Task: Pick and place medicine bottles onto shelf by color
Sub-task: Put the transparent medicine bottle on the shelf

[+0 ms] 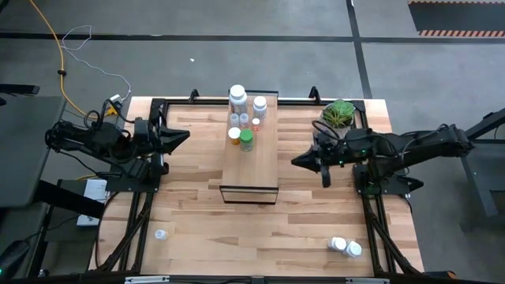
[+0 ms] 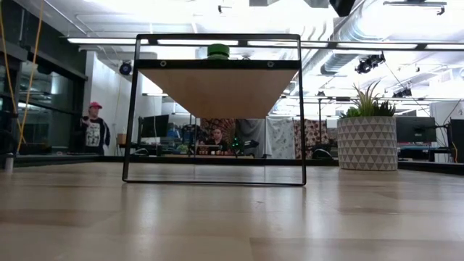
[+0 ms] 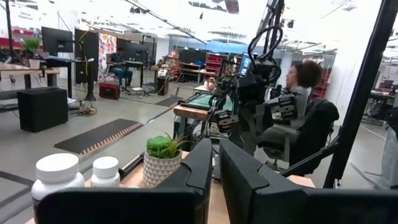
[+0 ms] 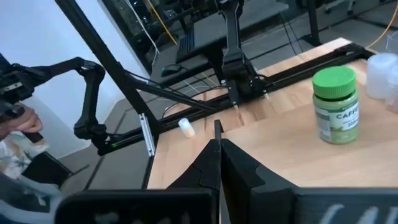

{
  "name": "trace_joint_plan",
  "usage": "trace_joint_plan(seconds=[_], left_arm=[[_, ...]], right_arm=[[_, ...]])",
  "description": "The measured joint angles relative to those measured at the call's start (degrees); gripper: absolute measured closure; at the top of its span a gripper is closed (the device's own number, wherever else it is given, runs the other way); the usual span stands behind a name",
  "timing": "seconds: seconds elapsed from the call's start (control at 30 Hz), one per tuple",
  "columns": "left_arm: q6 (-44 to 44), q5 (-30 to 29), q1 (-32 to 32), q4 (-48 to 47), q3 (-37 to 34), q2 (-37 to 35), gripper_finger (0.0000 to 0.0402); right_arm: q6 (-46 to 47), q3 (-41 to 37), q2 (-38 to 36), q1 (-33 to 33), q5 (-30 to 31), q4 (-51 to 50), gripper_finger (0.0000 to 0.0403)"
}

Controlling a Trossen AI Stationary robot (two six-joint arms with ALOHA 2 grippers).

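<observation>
The pale-wood shelf [image 1: 251, 162] on its black frame [image 2: 214, 109] stands mid-table. Several bottles cluster at its far end: a large white one [image 1: 237, 96], another white one [image 1: 259, 104], a white-capped orange one [image 1: 234, 136] and a green one [image 1: 246, 140] [image 4: 334, 104]. One small bottle [image 1: 161, 234] lies near the table's near left edge, and two white bottles [image 1: 346, 247] lie near right. My left gripper [image 1: 185, 136] [image 3: 215, 167] is shut and hovers left of the shelf. My right gripper [image 1: 297, 162] [image 4: 218, 149] is shut and hovers right of the shelf. Neither holds anything.
A potted green plant [image 1: 340, 113] [image 2: 367, 134] stands at the far right, close behind my right arm. Bare tabletop lies between the shelf's near end and the near edge [image 1: 252, 237]. People show in the room beyond the table [image 2: 93, 130].
</observation>
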Motion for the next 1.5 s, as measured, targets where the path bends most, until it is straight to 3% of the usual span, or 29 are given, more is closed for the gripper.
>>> trace_joint_plan(seconds=[0.2, 0.3, 0.53, 0.7, 0.87, 1.07, 1.23, 1.5], left_arm=[[0.8, -0.9, 0.0, 0.0, 0.0, 0.7, 0.0375], [0.6, -2.6, 0.0, -0.1, 0.0, 1.7, 0.0352], [-1.2, -2.6, 0.0, -0.3, 0.1, 3.6, 0.0223], [-1.9, -1.8, 0.0, -5.6, 4.4, 5.3, 0.0122], [-2.8, 1.4, 0.0, -13.8, 10.4, 7.7, 0.0063], [-4.0, 6.5, 0.0, -25.9, 17.9, 12.2, 0.0046], [-10.3, 14.4, -0.2, -42.4, 24.8, 17.1, 0.0050], [-35.7, 30.5, -6.9, -66.9, 26.7, 26.4, 0.0050]], right_arm=[[-2.4, 0.0, -0.1, 1.0, 1.0, 0.0, 0.0403], [-2.5, 0.0, 0.0, 1.0, 1.1, 0.0, 0.0403], [-2.6, 0.0, 0.0, 1.0, 1.1, -0.1, 0.0402], [-2.4, 0.0, 0.0, 1.0, 1.1, 0.0, 0.0402], [-2.1, 0.0, 0.0, 1.0, 1.1, 0.0, 0.0402], [-2.1, 0.0, 0.0, 1.0, 1.2, -0.1, 0.0402], [-2.0, 0.0, 0.0, 1.0, 1.2, -0.1, 0.0402], [-1.0, 0.0, 0.0, 1.0, 1.2, -0.1, 0.0402]])
